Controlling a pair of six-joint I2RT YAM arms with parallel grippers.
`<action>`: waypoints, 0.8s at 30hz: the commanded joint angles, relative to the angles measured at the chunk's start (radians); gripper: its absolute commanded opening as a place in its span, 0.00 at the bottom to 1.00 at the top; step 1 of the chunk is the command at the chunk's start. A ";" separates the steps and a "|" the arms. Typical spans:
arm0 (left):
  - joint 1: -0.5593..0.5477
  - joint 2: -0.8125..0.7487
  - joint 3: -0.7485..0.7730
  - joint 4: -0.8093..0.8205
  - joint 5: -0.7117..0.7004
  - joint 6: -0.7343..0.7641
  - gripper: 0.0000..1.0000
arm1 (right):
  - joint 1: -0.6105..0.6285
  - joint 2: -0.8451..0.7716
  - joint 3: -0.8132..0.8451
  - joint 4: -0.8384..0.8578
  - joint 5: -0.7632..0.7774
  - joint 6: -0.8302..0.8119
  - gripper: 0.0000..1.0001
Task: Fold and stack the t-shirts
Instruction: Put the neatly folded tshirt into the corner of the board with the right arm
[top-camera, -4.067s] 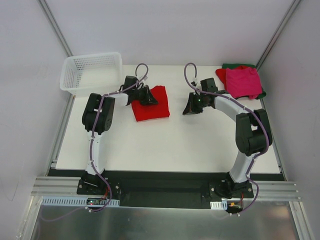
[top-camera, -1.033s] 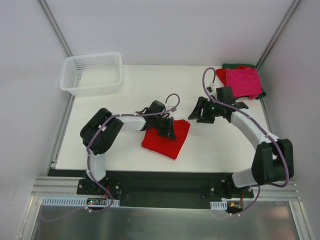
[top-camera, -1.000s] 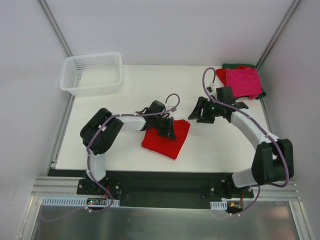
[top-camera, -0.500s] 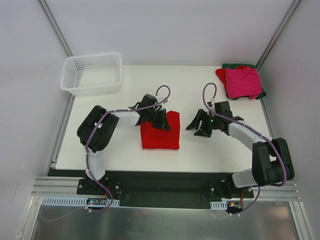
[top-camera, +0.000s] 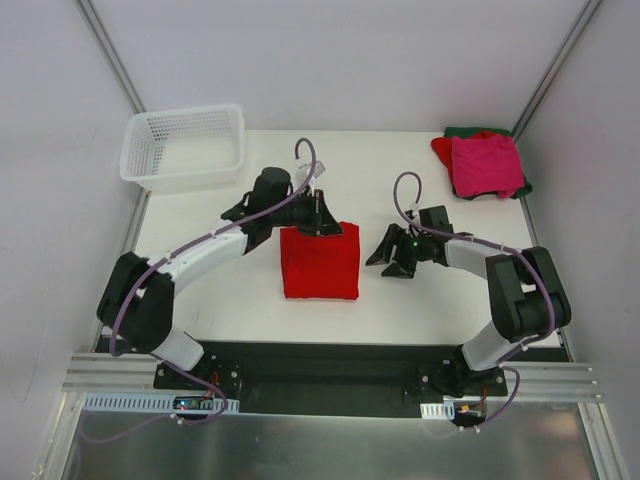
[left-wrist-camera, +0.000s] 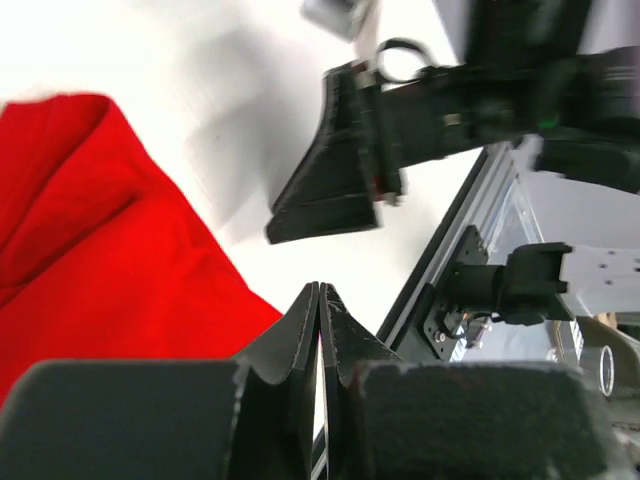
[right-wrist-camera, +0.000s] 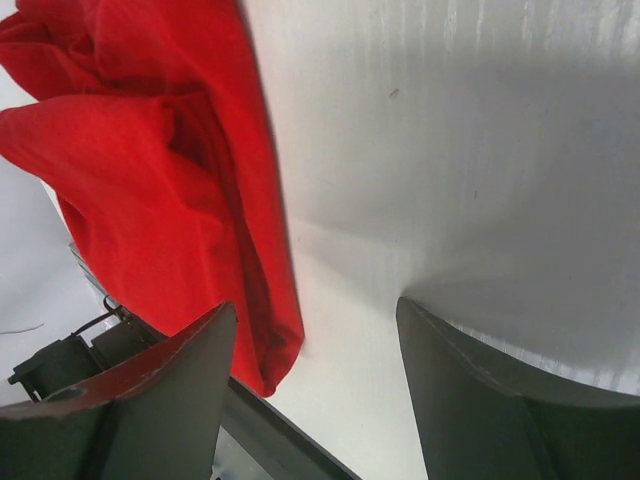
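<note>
**Top view:** A folded bright red t-shirt (top-camera: 320, 265) lies square at the centre of the white table (top-camera: 240, 300), with bare tabletop open at its 6 and 9 o'clock sides. The left gripper (top-camera: 322, 224) sits at the shirt's 12 o'clock edge, jaws pressed together; whether cloth is pinched cannot be told. The right gripper (top-camera: 392, 258) hovers just off the 3 o'clock edge, a strip of bare table between. Well apart at 2 o'clock, a magenta-pink t-shirt (top-camera: 487, 165) tops a stack over a red t-shirt (top-camera: 441, 148) and a dark green t-shirt (top-camera: 470, 131). A white mesh basket (top-camera: 185, 150) sits at the 10 o'clock corner.

**Left wrist:** The closed tips meet beside the red hem, and the right gripper stands beyond, across white table.

**Right wrist:** Its fingers (right-wrist-camera: 150, 400) are spread wide over bare table, with the shirt's layered edge at 9 o'clock.
</note>
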 joint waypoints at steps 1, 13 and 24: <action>0.014 -0.119 -0.109 -0.091 -0.090 0.027 0.00 | 0.013 0.031 0.029 0.074 -0.027 -0.010 0.68; 0.058 -0.184 -0.373 -0.132 -0.231 0.039 0.00 | 0.029 0.114 0.027 0.145 -0.045 -0.019 0.69; 0.095 -0.213 -0.395 -0.138 -0.246 0.055 0.00 | 0.049 0.169 0.035 0.167 -0.058 -0.016 0.70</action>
